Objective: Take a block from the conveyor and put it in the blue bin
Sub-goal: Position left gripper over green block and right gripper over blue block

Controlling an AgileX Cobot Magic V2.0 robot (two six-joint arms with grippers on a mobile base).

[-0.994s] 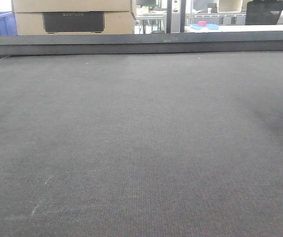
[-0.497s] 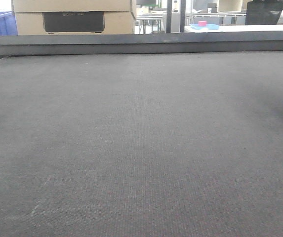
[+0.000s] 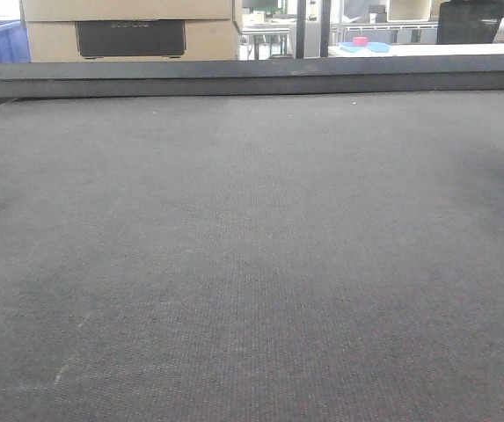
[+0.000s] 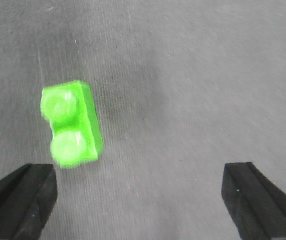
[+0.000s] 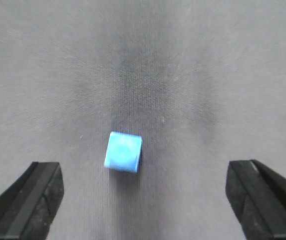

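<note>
Grey woven conveyor (image 3: pixel 252 246) holds the block (image 5: pixel 124 151) just ahead of the wide-spread right gripper (image 5: pixel 143 171); left gripper (image 4: pixel 139 172) spread near a green brick (image 4: pixel 72 124).

Open conveyor (image 3: pixel 234 264) round block (image 5: pixel 123 151); rail (image 3: pixel 252 81) at far edge

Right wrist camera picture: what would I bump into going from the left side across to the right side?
Black gripper finger → small sky-blue block, lying on the dark grey woven conveyor belt → other black gripper finger.
</note>
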